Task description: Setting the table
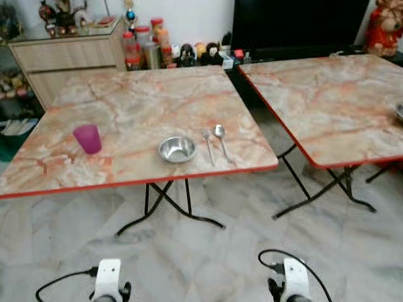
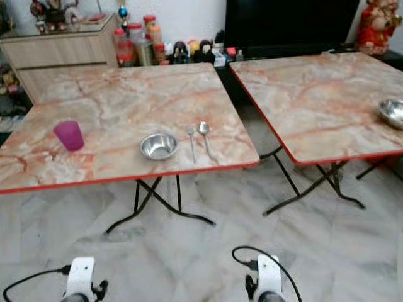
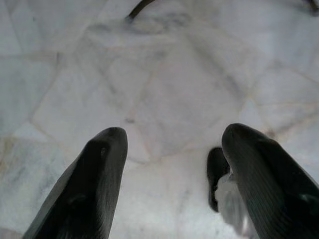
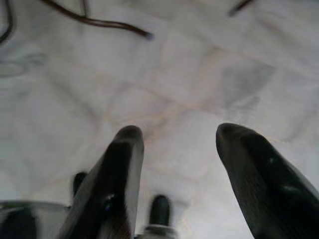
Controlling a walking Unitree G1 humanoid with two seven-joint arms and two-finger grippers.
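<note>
— Standing back from the two folding tables, what did the robot have before it?

— The near table (image 1: 135, 107) took up most of the view, with the second table (image 1: 334, 100) to its right across a narrow gap. Behind them stood a wooden cabinet (image 1: 69, 60), a row of jars (image 1: 148, 47) and a dark screen (image 1: 296, 25).

— And how far along did the setting look?

— Partly done, I judged. On the near table a steel bowl (image 1: 177, 149) sat close to the front edge, with a fork (image 1: 207, 143) and a spoon (image 1: 221, 139) side by side just to its right. A purple cup (image 1: 87, 138) stood well apart to the left. The second table carried only another bowl (image 2: 393, 113) at its right side, with no cutlery or cup beside it, so that place seemed left to finish.

— Were the grippers carrying anything?

— No. The left gripper (image 3: 172, 144) and the right gripper (image 4: 179, 142) both hung low over the marble floor (image 1: 208, 258), fingers spread apart and empty.

— Anything you could not make out?

— The second bowl was cut off at the frame's edge, the small figures among the jars were too blurred to name, and whether the bowls or the cup held anything I could not tell.
</note>
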